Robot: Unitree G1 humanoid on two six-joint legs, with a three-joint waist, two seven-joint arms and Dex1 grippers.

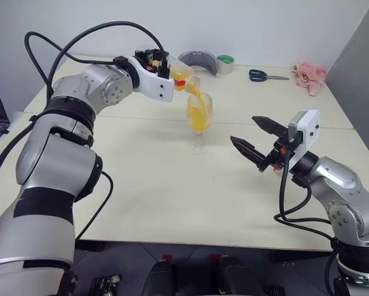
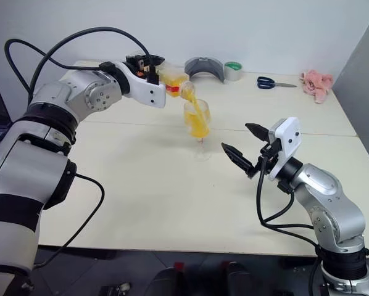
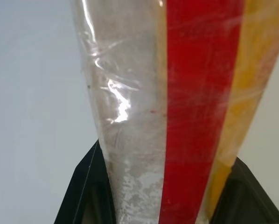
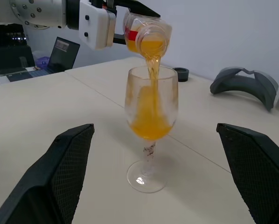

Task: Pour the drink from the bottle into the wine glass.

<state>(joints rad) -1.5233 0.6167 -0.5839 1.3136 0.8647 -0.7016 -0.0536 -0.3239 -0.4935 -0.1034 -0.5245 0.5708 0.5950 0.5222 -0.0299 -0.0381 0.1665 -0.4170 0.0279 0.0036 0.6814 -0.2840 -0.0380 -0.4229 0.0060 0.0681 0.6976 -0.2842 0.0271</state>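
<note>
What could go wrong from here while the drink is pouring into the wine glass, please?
1. The wine glass stands free on the table; the open right gripper waits beside it, not holding it, so a nudge from the bottle could tip it.
2. The drink falls as a thin stream near the rim; a small shift of the left gripper might send it past the glass.
3. The bowl is filling; continued pouring may overflow it.

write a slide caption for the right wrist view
Tilted bottle pours orange drink into the wine glass, seen between the open right end effector fingers.
</note>
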